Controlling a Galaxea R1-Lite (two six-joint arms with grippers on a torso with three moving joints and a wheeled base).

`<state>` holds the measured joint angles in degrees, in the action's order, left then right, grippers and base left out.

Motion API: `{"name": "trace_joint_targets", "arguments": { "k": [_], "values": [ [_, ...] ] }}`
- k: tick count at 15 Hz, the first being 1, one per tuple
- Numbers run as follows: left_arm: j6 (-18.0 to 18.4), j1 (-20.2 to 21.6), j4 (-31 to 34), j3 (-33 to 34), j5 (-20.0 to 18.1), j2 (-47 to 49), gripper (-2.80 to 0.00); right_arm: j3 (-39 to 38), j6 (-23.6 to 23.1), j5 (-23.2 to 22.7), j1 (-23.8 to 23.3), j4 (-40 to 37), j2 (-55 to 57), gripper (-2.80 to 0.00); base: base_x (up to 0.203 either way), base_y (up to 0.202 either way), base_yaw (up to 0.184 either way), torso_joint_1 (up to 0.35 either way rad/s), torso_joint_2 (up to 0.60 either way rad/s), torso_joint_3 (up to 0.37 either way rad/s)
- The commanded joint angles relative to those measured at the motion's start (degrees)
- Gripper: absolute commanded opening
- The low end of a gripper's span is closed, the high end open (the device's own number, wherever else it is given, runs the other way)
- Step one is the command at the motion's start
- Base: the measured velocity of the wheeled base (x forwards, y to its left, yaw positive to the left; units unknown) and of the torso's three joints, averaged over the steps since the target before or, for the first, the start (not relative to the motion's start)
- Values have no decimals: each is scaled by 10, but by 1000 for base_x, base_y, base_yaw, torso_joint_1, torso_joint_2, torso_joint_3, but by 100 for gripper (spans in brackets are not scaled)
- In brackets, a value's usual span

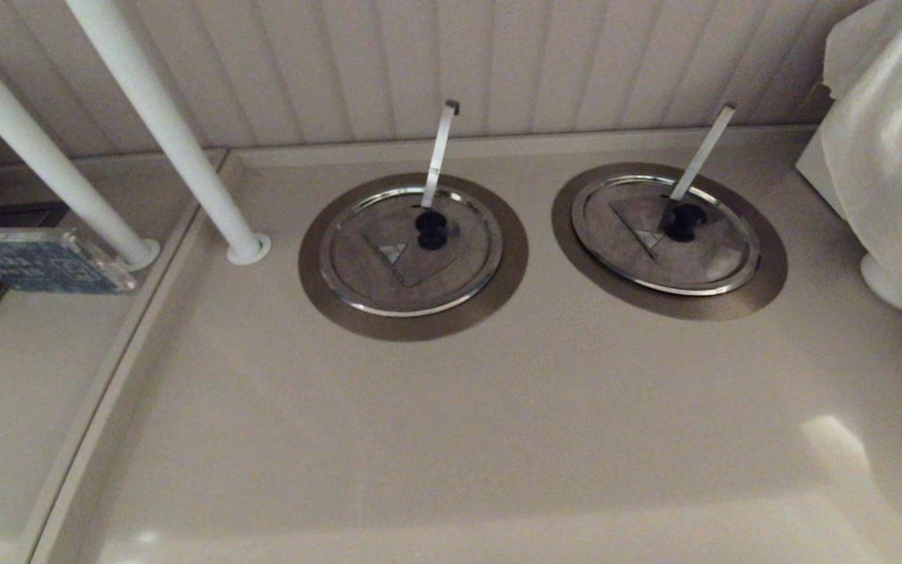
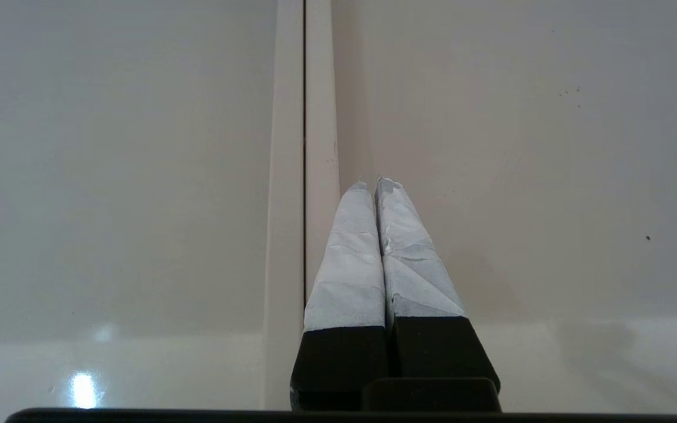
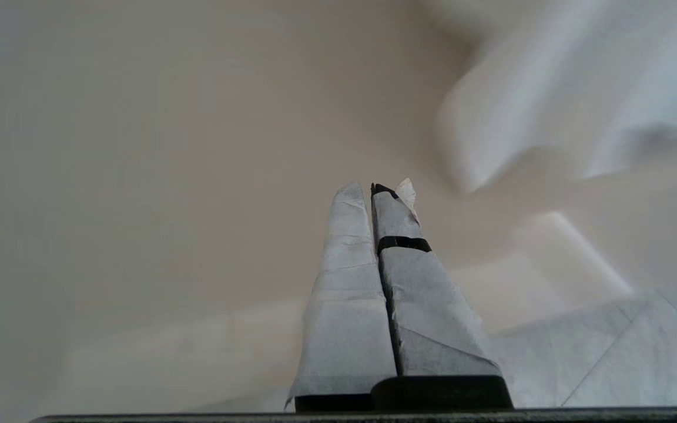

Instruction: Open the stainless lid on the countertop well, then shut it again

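Beige countertop (image 1: 451, 439) fills the near ground, bare and glossy, with a raised seam running along its left edge. Neither arm shows from the head camera. The left gripper (image 2: 372, 183) hovers over that seam, its taped fingers pressed together with nothing between them; the right gripper (image 3: 374, 189) is likewise closed and empty, hanging over plain counter near a white cloth-draped object (image 1: 889, 157) on the robot's right.

Further back sit two round wells. On the right lies the countertop well (image 1: 768, 270), its wide brushed-steel collar ringing the stainless lid (image 1: 701, 258), which lies flat and seated, black knob (image 1: 684, 222) at centre and the wedge flap down. A straight-tipped utensil handle (image 1: 703, 153) leans steeply out of it toward the back right. To its left is the twin lid (image 1: 388, 274), also seated, with a hook-tipped handle (image 1: 440, 149) standing nearly upright.

Beyond these, two white poles (image 1: 161, 125) rise from the left rear of the counter before a ribbed wall panel (image 1: 451, 63).

By my reading the job is finished: the lid is shut again, both grippers well apart from it. Reaching the knob, lifting, and lowering again are all done
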<state>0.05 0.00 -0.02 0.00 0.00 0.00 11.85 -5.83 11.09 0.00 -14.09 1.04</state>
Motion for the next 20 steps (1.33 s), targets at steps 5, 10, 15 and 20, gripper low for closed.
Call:
{"name": "trace_joint_targets", "arguments": {
  "k": [5,10,15,20],
  "values": [
    [0,0,0,0,0,0,-280,-120,-9,-135,0,140,-10,-280,0,0,0,0,0,0],
    [0,0,-1,0,0,0,-280,-120,-5,-135,0,140,-10,-280,0,0,0,0,0,0],
    [0,0,0,0,0,-1,-280,-120,-5,-134,0,140,-10,-280,0,0,0,0,0,0],
    [0,0,0,0,0,0,-280,-120,-10,-129,0,140,-11,-280,0,0,0,0,0,0]
  ]
}}
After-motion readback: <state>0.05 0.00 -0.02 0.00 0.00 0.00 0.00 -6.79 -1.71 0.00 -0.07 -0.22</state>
